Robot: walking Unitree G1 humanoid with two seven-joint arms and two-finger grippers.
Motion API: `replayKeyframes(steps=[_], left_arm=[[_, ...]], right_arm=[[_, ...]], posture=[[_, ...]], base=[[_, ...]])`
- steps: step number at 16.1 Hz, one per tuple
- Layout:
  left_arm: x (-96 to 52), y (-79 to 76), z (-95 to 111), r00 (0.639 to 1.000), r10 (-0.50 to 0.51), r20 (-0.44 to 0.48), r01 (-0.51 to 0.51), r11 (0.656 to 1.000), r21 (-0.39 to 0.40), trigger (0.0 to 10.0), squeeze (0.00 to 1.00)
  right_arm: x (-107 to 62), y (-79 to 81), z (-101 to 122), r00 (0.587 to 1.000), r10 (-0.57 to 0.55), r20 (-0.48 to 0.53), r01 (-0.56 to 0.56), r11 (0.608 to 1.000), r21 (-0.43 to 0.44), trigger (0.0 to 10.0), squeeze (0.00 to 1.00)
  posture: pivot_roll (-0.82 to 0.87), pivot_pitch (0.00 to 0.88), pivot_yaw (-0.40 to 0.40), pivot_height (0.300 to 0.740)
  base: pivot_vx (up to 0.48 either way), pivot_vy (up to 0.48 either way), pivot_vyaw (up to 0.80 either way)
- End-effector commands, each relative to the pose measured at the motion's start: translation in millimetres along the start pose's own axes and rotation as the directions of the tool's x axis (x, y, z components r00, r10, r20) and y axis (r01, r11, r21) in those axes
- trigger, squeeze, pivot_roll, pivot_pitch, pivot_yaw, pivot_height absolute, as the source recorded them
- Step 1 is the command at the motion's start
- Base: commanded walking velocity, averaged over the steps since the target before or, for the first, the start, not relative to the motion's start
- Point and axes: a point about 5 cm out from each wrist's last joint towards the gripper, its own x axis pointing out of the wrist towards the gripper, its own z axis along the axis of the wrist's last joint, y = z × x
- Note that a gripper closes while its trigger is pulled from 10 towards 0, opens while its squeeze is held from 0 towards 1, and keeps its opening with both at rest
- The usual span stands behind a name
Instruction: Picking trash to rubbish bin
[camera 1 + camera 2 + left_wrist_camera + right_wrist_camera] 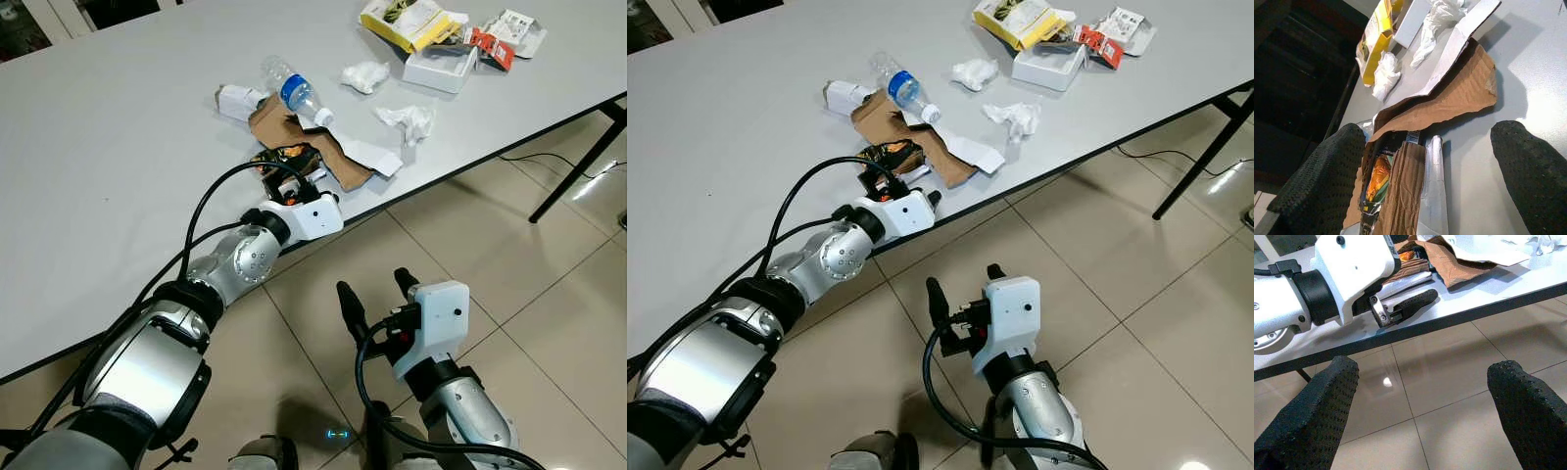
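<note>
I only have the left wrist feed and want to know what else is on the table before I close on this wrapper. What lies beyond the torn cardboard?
Observer: A clear plastic bottle with a blue label lies on its side on the far part of the cardboard.
Operator: Where is the other arm?
Observer: The right gripper hangs open over the tiled floor, off the table's edge.
Operator: Anything further right?
Observer: A white box and a yellow packet lie near the table's far corner, with crumpled tissue nearer.
</note>
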Motion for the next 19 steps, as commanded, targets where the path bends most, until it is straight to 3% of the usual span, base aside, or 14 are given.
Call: replayKeyframes(steps=[1,5,6,7,8,14,19], left_arm=[[-0.4,0.0,-2,1.0,-0.009,-0.011,0.009,1.0,0.021,10.0,0.0],[-0.4,0.0,-2,1.0,-0.009,-0.011,0.009,1.0,0.021,10.0,0.0],[-1.7,5.1,-17,0.984,0.04,-0.173,-0.06,0.992,-0.11,10.0,0.0],[-7.1,6.5,-36,0.932,0.035,-0.361,-0.153,0.94,-0.305,10.0,0.0],[-8.4,6.3,-39,0.92,0.028,-0.391,-0.175,0.921,-0.347,10.0,0.0],[-5.4,10.9,-36,0.929,0.037,-0.367,-0.191,0.9,-0.393,10.0,0.0],[-8.7,-1.4,-39,0.925,-0.098,-0.366,-0.111,0.853,-0.509,10.0,0.0]], right_arm=[[-2.8,2.7,0,1.0,0.008,-0.006,-0.008,1.0,0.011,10.0,0.0],[-2.8,2.7,0,1.0,0.008,-0.006,-0.008,1.0,0.011,10.0,0.0],[-3.5,2.5,-1,1.0,-0.001,-0.008,0.001,1.0,0.009,10.0,0.0],[-3.6,1.8,-1,1.0,-0.006,-0.01,0.006,1.0,0.007,10.0,0.0],[-3.4,1.8,-1,1.0,-0.006,-0.01,0.006,1.0,0.006,10.0,0.0],[-2.1,1.9,0,1.0,0.001,-0.007,-0.001,1.0,0.0,10.0,0.0],[-1.9,2.9,-1,1.0,0.003,-0.008,-0.003,1.0,0.004,10.0,0.0]], posture=[[-0.02,0.259,0.104,0.74],[-0.02,0.259,0.104,0.74],[-0.04,0.253,0.108,0.74],[-0.04,0.252,0.108,0.74],[-0.04,0.251,0.106,0.74],[-0.03,0.248,0.106,0.74],[-0.03,0.248,0.107,0.74]], base=[[0.0,0.0,0.0],[0.0,0.0,0.0],[0.0,0.0,0.0],[0.0,0.0,0.0],[0.0,0.0,0.0],[0.0,0.0,0.0],[0.0,0.0,0.0]])
